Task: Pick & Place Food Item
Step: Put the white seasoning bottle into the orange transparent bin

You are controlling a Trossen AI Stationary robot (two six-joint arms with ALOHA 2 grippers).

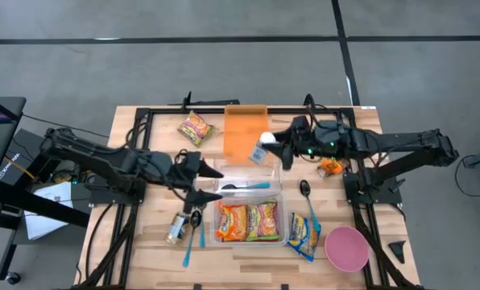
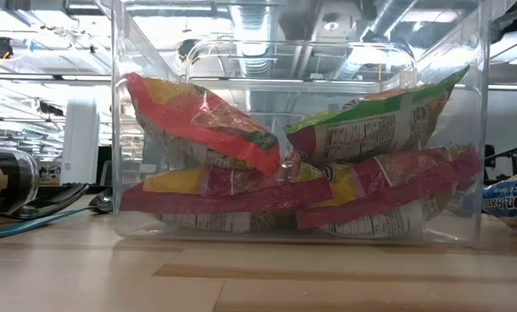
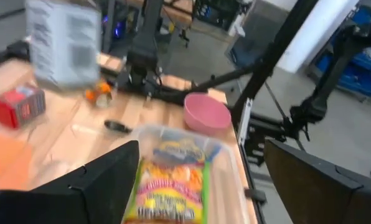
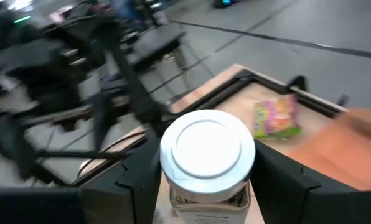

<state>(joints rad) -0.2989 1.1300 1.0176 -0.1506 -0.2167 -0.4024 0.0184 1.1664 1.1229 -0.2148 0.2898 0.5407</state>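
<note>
Tabletop: jar (image 4: pixel 207 158) in right end effector (image 4: pixel 204 180)

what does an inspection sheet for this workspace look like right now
surface: wooden table, orange mat at the back
job's things: clear bin holding noodle packets; white-lidded jar held by the right gripper
clutter: pink bowl, loose packet, blue spoons
grippers: left gripper open beside the bin; right gripper shut on the jar over the mat
cables: black cables along the table frame
surroundings: grey floor; nobody in view
</note>
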